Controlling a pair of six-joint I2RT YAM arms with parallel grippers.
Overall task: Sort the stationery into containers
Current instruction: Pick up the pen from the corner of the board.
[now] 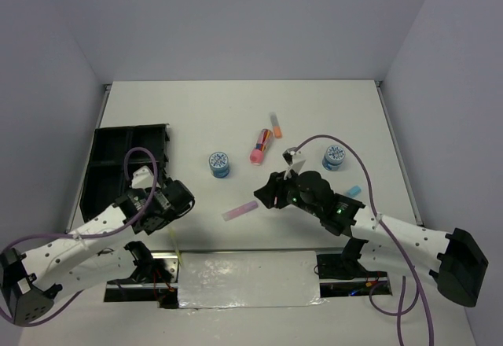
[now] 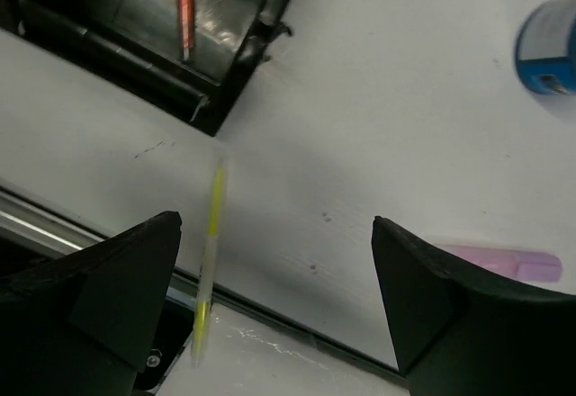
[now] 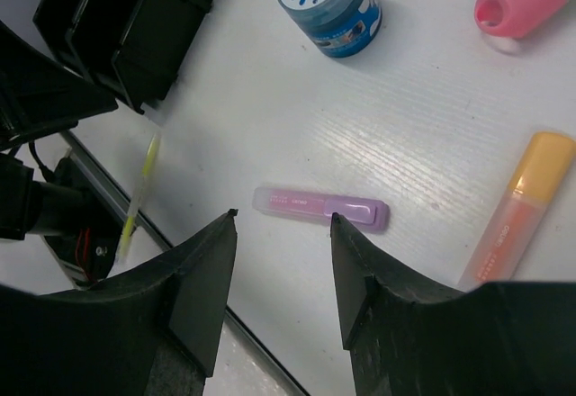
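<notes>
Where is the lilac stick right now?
In the top view, the lilac stick lies flat on the table near its front edge, just left of the right gripper. A blue-white roll stands beyond it.

White table (image 1: 236, 110), lilac stick (image 3: 321, 208) just ahead of right gripper (image 3: 282, 219), blue roll (image 3: 328, 4) farther ahead, black tray (image 2: 225, 81) ahead-left of left gripper (image 2: 274, 225)

Black tray (image 1: 130, 130), left on the counter (image 1: 236, 110), holds 1 orange pen (image 2: 184, 9). Yellow pen (image 2: 211, 243), blurred, perhaps tilted, at near edge. Lilac stick (image 3: 321, 208) lies flat mid-counter.
</notes>
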